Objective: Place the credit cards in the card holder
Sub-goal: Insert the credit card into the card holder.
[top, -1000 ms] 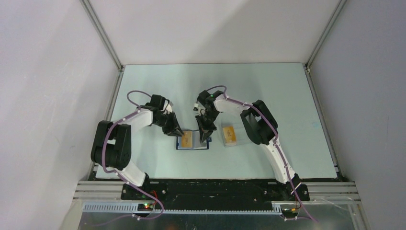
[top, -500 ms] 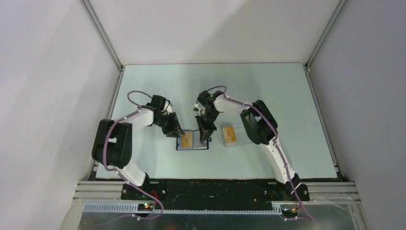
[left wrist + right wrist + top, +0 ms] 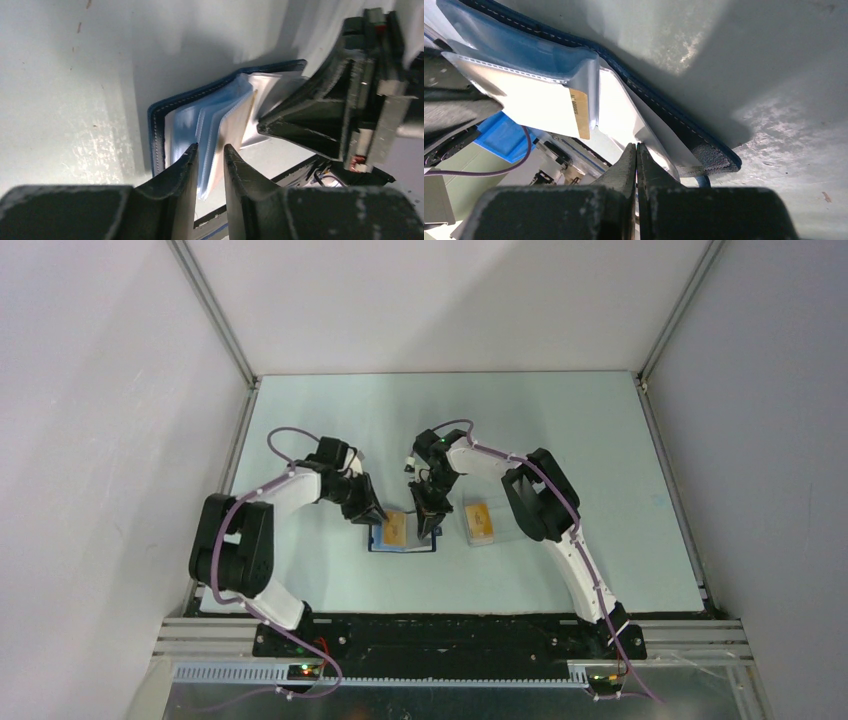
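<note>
The card holder (image 3: 412, 544) lies open on the table (image 3: 560, 440), about midway between the left and right edges and nearer the near edge than the far one. Its navy cover is flat on the table and its clear sleeves (image 3: 220, 120) fan upward. 1 orange card (image 3: 396, 528) shows on the left half of the open holder. In the right wrist view an orange edge (image 3: 580, 112) shows through one of the sleeves.

The left pincer (image 3: 375, 515) comes in from the holder's left side. In its own view its 2 fingers (image 3: 187, 165) stand a narrow gap apart, with the free edges of several sleeves lying in that gap. Whether the left pincer (image 3: 211, 148) is grasping them or only straddling them I cannot tell.

The right pincer (image 3: 430, 528) comes down on the holder's right half. It is clenched, its 2 fingers pressed together with nothing visible between them. In its own view the tip of the right pincer (image 3: 636, 147) touches a pale sleeve just inside the blue stitched cover (image 3: 664, 125).

Just right of the holder, apart from it, a clear case (image 3: 481, 541) lies on the table with another orange card (image 3: 479, 519) on it.
</note>
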`<action>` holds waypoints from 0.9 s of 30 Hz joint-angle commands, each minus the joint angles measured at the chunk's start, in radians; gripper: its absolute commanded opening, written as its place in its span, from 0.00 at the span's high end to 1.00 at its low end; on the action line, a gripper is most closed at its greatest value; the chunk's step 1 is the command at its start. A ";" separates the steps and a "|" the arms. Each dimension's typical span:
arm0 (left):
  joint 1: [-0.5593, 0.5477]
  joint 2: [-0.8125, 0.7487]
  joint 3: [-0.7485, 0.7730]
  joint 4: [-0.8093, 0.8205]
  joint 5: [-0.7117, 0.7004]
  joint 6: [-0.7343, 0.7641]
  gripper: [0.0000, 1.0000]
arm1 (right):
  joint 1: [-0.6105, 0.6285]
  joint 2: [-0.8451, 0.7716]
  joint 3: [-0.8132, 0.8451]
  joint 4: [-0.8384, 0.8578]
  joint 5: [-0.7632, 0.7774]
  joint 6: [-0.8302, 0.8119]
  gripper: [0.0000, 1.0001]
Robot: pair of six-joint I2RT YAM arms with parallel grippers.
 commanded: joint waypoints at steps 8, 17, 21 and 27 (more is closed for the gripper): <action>-0.015 -0.079 0.024 0.013 0.055 -0.021 0.72 | -0.008 0.004 0.023 -0.021 0.023 -0.024 0.99; -0.037 -0.063 0.042 0.013 0.086 -0.020 0.72 | -0.015 -0.016 0.016 -0.012 0.005 -0.019 0.98; -0.051 -0.046 0.058 0.013 0.093 -0.023 0.72 | -0.022 -0.047 -0.002 0.006 -0.002 -0.015 0.97; -0.054 -0.062 0.071 0.014 0.101 -0.030 0.72 | -0.028 -0.089 -0.015 0.024 -0.013 -0.010 0.94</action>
